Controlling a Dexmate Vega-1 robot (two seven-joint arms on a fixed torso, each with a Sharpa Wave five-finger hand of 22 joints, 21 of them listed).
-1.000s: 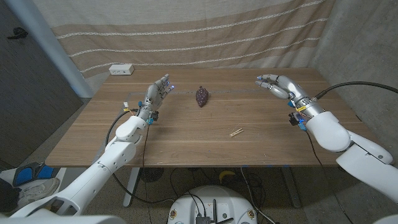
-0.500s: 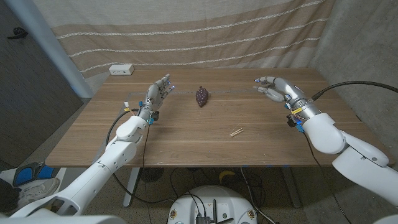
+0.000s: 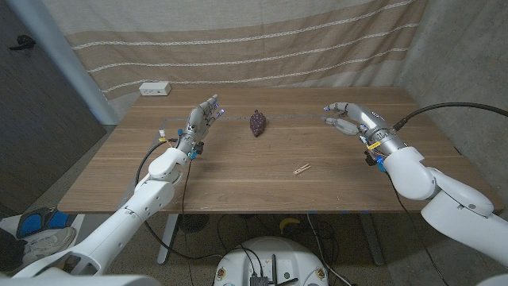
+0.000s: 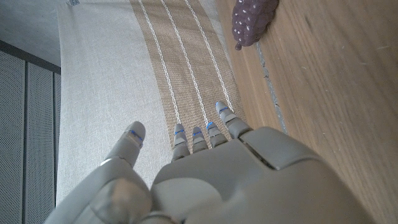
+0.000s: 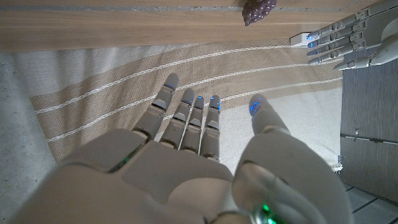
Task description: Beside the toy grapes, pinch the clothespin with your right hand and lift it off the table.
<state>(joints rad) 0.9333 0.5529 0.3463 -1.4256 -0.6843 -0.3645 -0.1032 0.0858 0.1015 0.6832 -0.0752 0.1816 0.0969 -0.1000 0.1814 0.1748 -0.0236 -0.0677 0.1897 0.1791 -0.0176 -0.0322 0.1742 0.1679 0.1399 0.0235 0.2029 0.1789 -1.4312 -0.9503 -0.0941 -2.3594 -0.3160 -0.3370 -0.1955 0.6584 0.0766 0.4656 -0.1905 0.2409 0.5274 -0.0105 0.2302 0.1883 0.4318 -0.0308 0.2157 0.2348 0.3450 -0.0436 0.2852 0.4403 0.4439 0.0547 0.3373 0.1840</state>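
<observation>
**A:** Head view first. Where does the clothespin (image 3: 302, 169) lie from the right hand (image 3: 347, 115)?

**B:** Nearer the robot and toward the table's middle. It lies flat on the wooden table (image 3: 238, 179), its long axis slanted, the far end tipped toward the right side. The right hand is raised over the far right part of the table, fingers apart, holding nothing.

**A:** And the toy grapes (image 3: 257, 122)?

**B:** Farther back, between the 2 hands, well apart from the clothespin. "Beside" is loose here.

**A:** Which hand is nearer the clothespin?

**B:** The right one, I judge. The left hand (image 3: 202, 119) stands beyond the grapes on the other side, fingers apart, empty.

**A:** Left wrist view?

**B:** The left hand's palm and spread fingers (image 4: 208, 132), with the grapes (image 4: 254, 20) ahead on the wood.

**A:** Right wrist view?

**B:** The right hand's palm (image 5: 186, 155), fingers spread, nothing between them. The grapes (image 5: 258, 10) and the left hand (image 5: 348, 40) show beyond.

**A:** So the coming move?

**B:** Probably draw the right hand back and inward, then turn to pinch across the slant.
</observation>
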